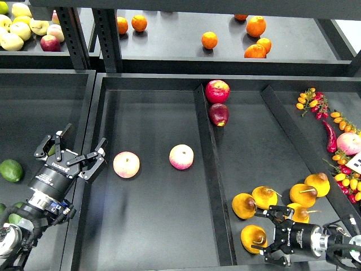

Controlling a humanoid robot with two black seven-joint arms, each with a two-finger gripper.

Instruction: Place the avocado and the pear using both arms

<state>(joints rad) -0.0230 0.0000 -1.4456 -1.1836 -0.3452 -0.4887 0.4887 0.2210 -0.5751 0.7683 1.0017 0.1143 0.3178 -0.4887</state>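
Note:
Several golden pears with brown stems lie in the right tray; the nearest pear (252,237) is at the front. My right gripper (271,235) comes in from the lower right, open, its fingertips just right of that pear and holding nothing. Another pear (299,213) sits right behind the gripper body. A green oval avocado (10,170) lies in the left bin. My left gripper (72,151) is open and empty, to the right of it above the bin's divider. Darker green fruit (14,217) is partly hidden behind my left arm.
Two pink-cream fruits (126,164) (181,156) lie in the middle tray (152,226). Two red apples (217,91) sit at the far end of the divider. Oranges and apples are on the back shelf. Chillies and small tomatoes (338,130) line the right edge.

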